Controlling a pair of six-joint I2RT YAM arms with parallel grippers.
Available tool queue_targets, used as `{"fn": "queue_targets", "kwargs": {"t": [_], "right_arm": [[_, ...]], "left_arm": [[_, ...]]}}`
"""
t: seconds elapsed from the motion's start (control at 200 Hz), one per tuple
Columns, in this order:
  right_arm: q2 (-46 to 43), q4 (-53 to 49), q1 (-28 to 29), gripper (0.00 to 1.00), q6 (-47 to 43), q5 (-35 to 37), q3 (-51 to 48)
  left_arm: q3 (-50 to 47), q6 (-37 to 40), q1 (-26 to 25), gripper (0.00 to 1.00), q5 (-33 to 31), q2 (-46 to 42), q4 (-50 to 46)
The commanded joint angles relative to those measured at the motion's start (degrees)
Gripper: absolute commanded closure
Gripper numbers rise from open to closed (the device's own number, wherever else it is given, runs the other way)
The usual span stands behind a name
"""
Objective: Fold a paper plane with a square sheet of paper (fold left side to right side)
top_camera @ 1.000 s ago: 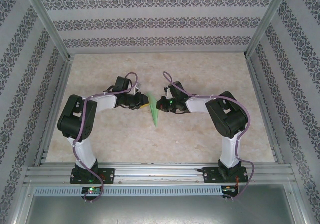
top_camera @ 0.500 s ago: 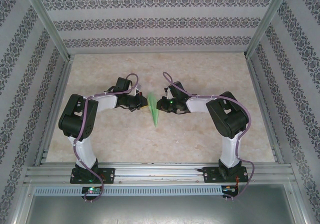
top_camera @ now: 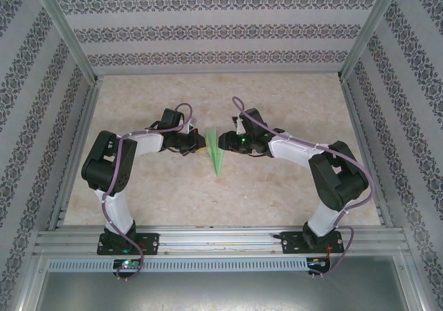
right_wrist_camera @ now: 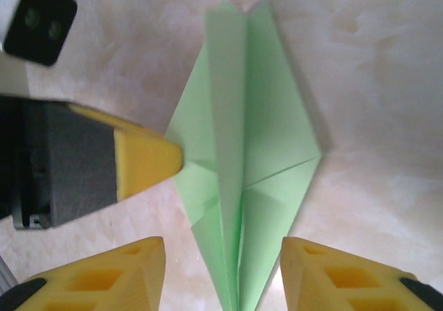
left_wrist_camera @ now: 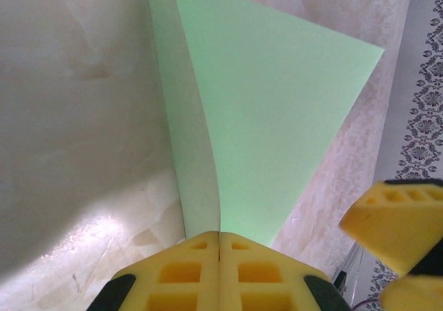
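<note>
In the top camera we see the paper plane [top_camera: 216,153], a slim pointed dart of folded light-green paper. It is in the middle of the beige marbled table [top_camera: 291,193], between the two arms, and its sharp tip points toward the arm bases. The left gripper [top_camera: 197,145] comes to it from the left and the right gripper [top_camera: 222,143] from the right. The fingertips are very small here, so we cannot judge the contact from this view.

In the left wrist camera the left gripper [left_wrist_camera: 219,236] has its two yellow pads pressed together. The paper plane [left_wrist_camera: 270,110] comes out from between them, so the gripper is clamped on it. A yellow finger [left_wrist_camera: 391,221] of the other arm appears at the lower right.

In the right wrist camera the right gripper [right_wrist_camera: 223,259] has its jaws apart. One yellow finger stands on each side of the narrow end of the paper plane [right_wrist_camera: 256,138], with a gap on both sides. The centre crease and the spread flaps are clear. The yellow tip of the left gripper [right_wrist_camera: 149,160] touches the plane's left edge.
</note>
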Motion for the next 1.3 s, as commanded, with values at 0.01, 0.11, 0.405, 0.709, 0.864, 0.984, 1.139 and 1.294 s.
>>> {"fn": "queue_targets", "kwargs": {"t": [0.01, 0.11, 0.405, 0.709, 0.864, 0.984, 1.139, 1.294], "right_arm": [[1.81, -3.84, 2.22, 0.47, -0.80, -1.65, 1.98], [4.26, -5.26, 3.14, 0.45, -0.89, -1.04, 3.95], [8.27, -7.64, 4.12, 0.45, -1.58, 0.30, 7.82], [11.11, -10.24, 4.71, 0.47, -2.38, 1.84, 10.59], [12.27, -11.68, 5.00, 0.52, -2.71, 2.78, 11.55], [12.95, -12.95, 5.06, 0.59, -2.87, 3.66, 12.05], [13.03, -14.29, 5.30, 0.68, -3.24, 4.81, 12.53], [13.01, -14.73, 5.42, 0.79, -3.26, 4.95, 12.80]], "left_arm": [[-0.65, -0.48, -0.64, 1.00, 0.73, -0.22, 2.06], [-0.65, -0.61, -0.74, 1.00, 0.80, 0.01, 2.28], [-0.63, -0.62, -0.69, 1.00, 1.01, 0.47, 2.54], [-0.60, -0.48, -0.68, 1.00, 0.92, 0.66, 2.44], [-0.65, -0.38, -0.74, 1.00, 0.82, 0.72, 2.29], [-0.67, -0.16, -0.71, 1.00, 0.65, 0.73, 2.15], [-0.82, 0.05, -0.72, 1.00, 0.54, 0.73, 1.93], [-1.00, 0.21, -0.69, 1.00, 0.30, 0.73, 1.75]]}}
